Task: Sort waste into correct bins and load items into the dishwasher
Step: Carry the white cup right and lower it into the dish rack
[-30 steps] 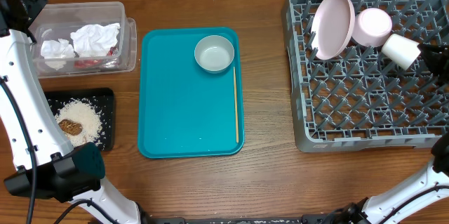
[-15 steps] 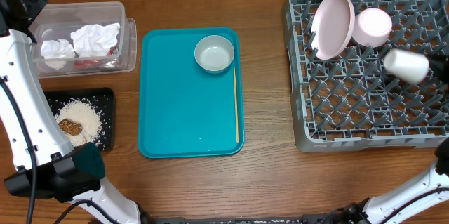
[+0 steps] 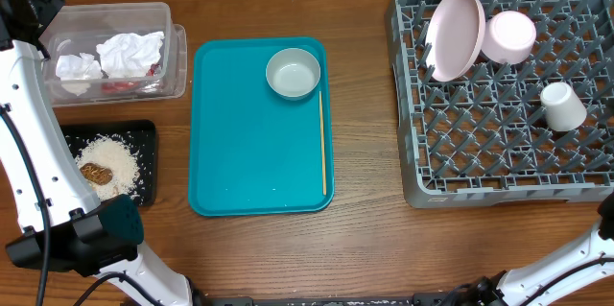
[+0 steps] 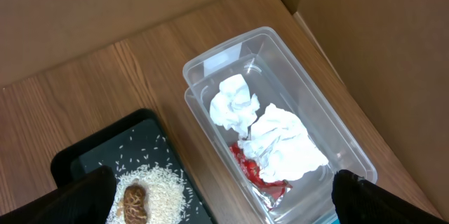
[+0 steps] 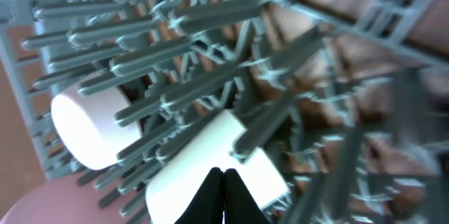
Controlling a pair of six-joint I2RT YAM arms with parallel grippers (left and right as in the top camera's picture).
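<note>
Now the white cup [image 3: 563, 106] is lying tilted among the pegs in the right half of the dish rack [image 3: 499, 167]. It is apart from the pink plate [image 3: 455, 35] and the small dish [image 3: 509, 36], which are leaning at the far edge. As I judge it, you are finishing with the cup and turning to the next unloaded item, the bowl [image 3: 293, 73].

Your right gripper [image 5: 223, 182] is showing its fingertips pressed together with nothing between them, low over the pegs. A white shape is sitting just beyond the tips, but the wrist view is blurring too much for me to say whether it is the cup.

The bowl is sitting upright on the far right part of the teal tray [image 3: 249, 153], just beside the far end of the wooden stick [image 3: 322, 143]. It is well apart from that hand, across the strip of bare table between the rack and the tray.

You should be rising straight clear of the pegs before crossing, so that nothing is snagging or nudging the cup. Be opening the jaws before you are descending, and be taking the rim on the side away from the stick.

Your left gripper [image 4: 224, 199] is hanging with its fingers spread wide and holding nothing. It is above the clear tub [image 4: 337, 133] of napkins [image 4: 280, 140], with the black tray [image 4: 77, 157] beside it.
</note>
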